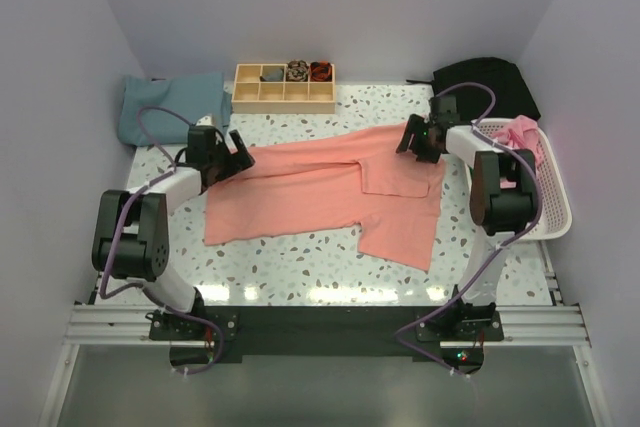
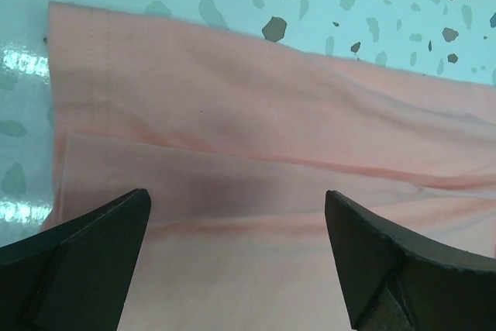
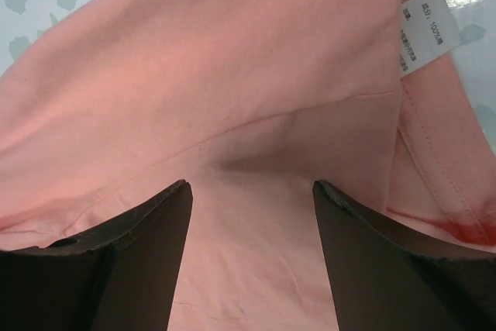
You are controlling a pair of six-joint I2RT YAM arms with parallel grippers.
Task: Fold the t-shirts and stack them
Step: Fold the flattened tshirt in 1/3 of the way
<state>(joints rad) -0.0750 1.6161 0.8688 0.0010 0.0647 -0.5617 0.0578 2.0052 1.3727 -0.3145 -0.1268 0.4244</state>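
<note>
The left gripper [image 2: 236,226] holds its jaws wide apart with nothing between them. It is poised over a lengthwise crease near the stitched hem of the salmon-pink cotton t-shirt [image 2: 256,114]. The right gripper [image 3: 252,191] is only partly open and also empty, above a doubled layer beside the white printed label [image 3: 428,29].

The shirt lies stretched sideways across the middle of the speckled white counter [image 1: 290,272], partly folded, with one gripper at each end. That spacing probably lets both ends be pinched and turned over together, so the fold stays straight.

A teal cloth garment [image 1: 165,107] sits at the far left corner, perhaps where the stack begins. A white plastic basket [image 1: 556,219] at the right edge holds pink fabric.
</note>
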